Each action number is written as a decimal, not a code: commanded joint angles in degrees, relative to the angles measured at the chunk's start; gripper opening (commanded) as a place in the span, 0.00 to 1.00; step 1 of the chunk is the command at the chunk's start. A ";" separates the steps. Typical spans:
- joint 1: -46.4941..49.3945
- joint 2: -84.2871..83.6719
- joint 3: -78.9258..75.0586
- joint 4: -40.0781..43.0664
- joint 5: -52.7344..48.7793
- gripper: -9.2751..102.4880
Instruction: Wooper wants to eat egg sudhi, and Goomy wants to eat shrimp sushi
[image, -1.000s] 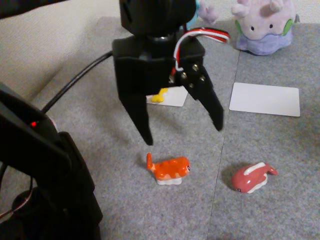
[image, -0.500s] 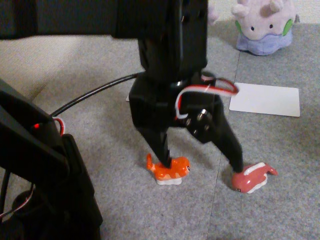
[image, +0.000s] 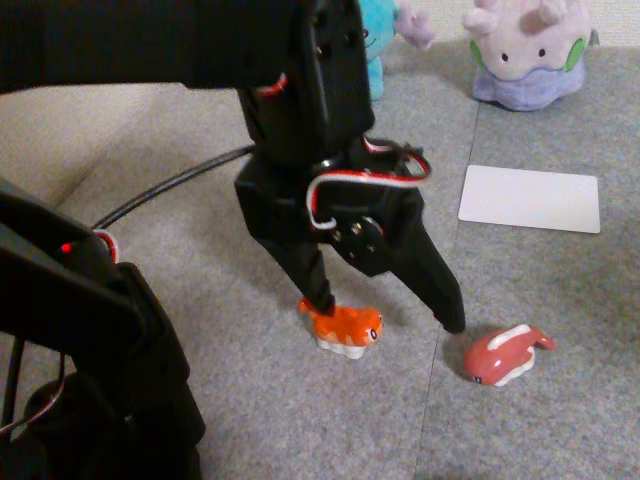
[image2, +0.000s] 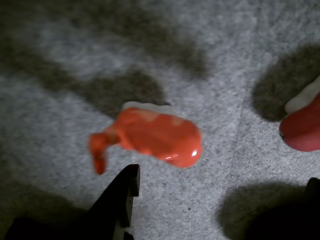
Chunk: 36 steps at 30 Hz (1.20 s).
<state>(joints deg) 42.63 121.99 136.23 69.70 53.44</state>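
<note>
The orange shrimp sushi (image: 347, 328) lies on the grey carpet, and in the wrist view (image2: 156, 138) it sits just ahead of the fingers. My gripper (image: 388, 315) is open and low over the floor. Its left finger (image: 312, 280) touches the shrimp's tail end and its right finger (image: 440, 295) stands well clear to the right. The wrist view shows the gripper (image2: 222, 177) open too. Goomy (image: 525, 50) sits at the back right. Wooper (image: 376, 30) peeks out behind the arm. The egg sudhi is hidden behind the arm.
A red-pink toy (image: 505, 355) lies right of the shrimp, close to the right fingertip, and it shows at the wrist view's right edge (image2: 302, 130). A white card (image: 530, 198) lies in front of Goomy. A black arm base (image: 90, 380) and a cable (image: 165, 190) are at the left.
The gripper came down from above the carpet to floor level around the shrimp sushi, staying open. Its left finger now rests at the shrimp's tail, and the shrimp has shifted slightly.
</note>
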 joint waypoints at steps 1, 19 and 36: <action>-3.60 2.55 0.09 1.85 0.44 0.42; -8.26 2.46 0.44 10.63 -38.50 0.42; -5.54 -11.07 -0.44 1.41 -48.69 0.33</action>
<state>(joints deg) 37.88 112.59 137.02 71.37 4.39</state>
